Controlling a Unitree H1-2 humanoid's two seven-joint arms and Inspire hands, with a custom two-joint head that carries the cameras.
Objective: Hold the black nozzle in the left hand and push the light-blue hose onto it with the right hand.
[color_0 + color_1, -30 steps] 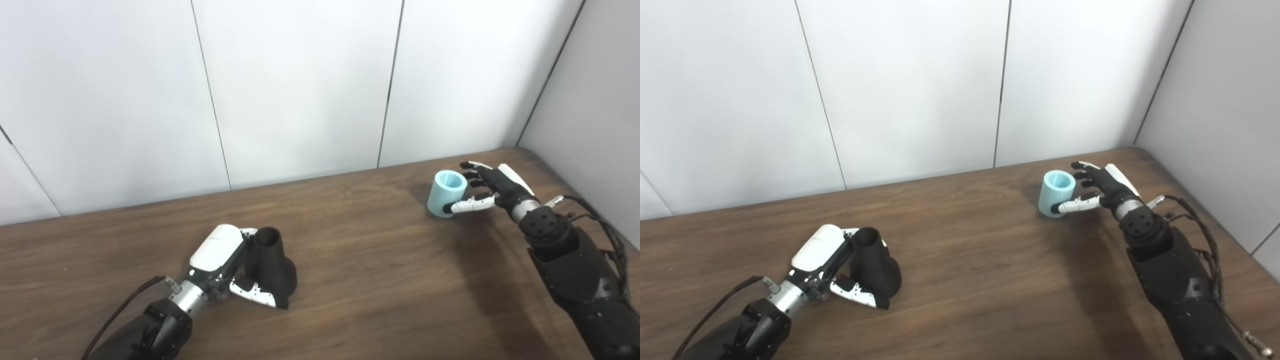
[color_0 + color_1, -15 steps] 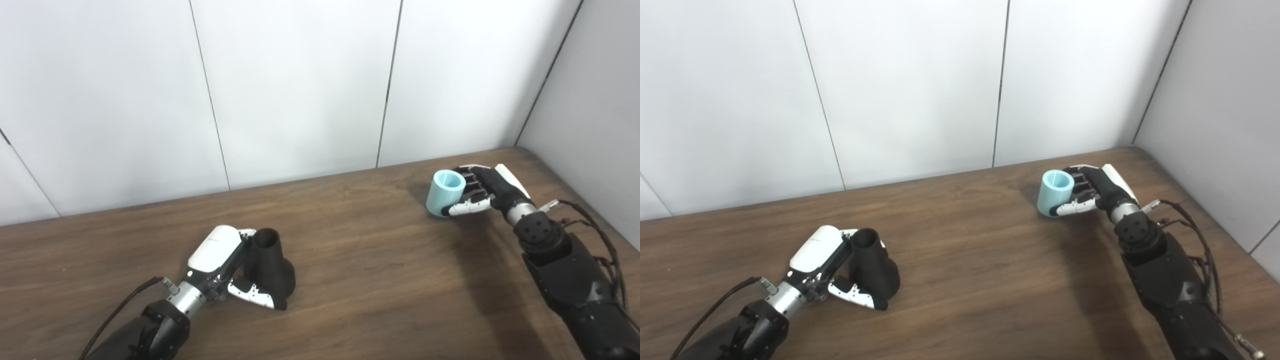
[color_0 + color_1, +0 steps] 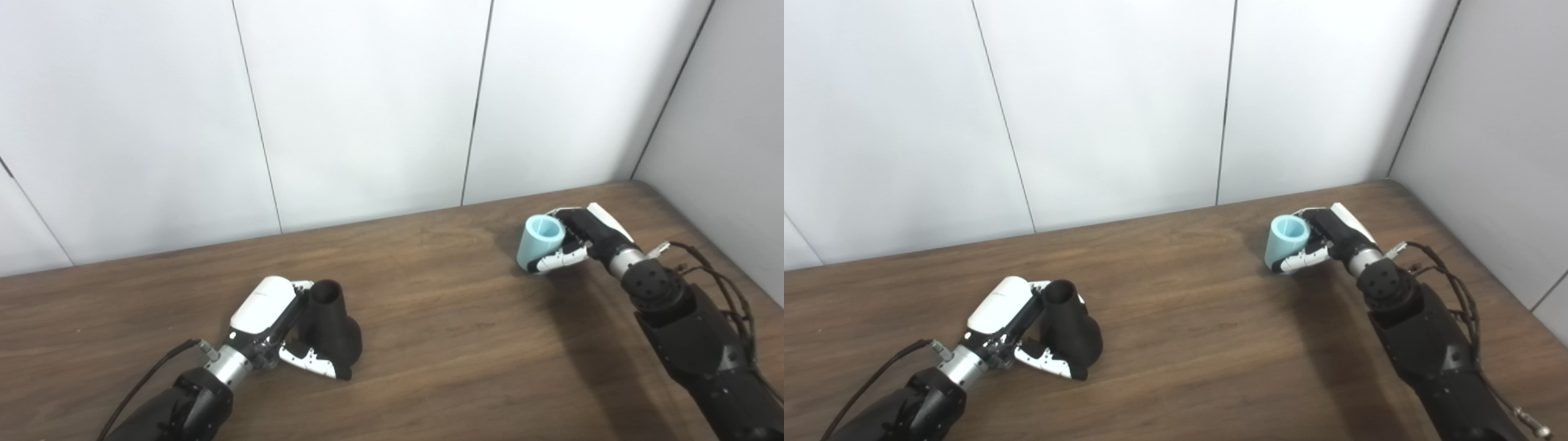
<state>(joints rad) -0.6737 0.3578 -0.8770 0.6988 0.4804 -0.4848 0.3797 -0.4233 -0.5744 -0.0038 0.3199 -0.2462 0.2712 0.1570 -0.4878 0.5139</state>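
On my feed the left robot hand (image 3: 278, 327) is clenched around the black nozzle (image 3: 331, 327), which stands on the wooden bench (image 3: 441, 343) with its narrow open neck pointing up and its wide base down, near the front left. I see the thumb across the lower front of the base and the fingers behind the neck. Well apart, toward the far right, my right robot hand (image 3: 582, 242) is grasping the light-blue hose (image 3: 539, 243), a short tube tilted with its open end up and toward the camera. I cannot tell whether its lower end touches the bench.
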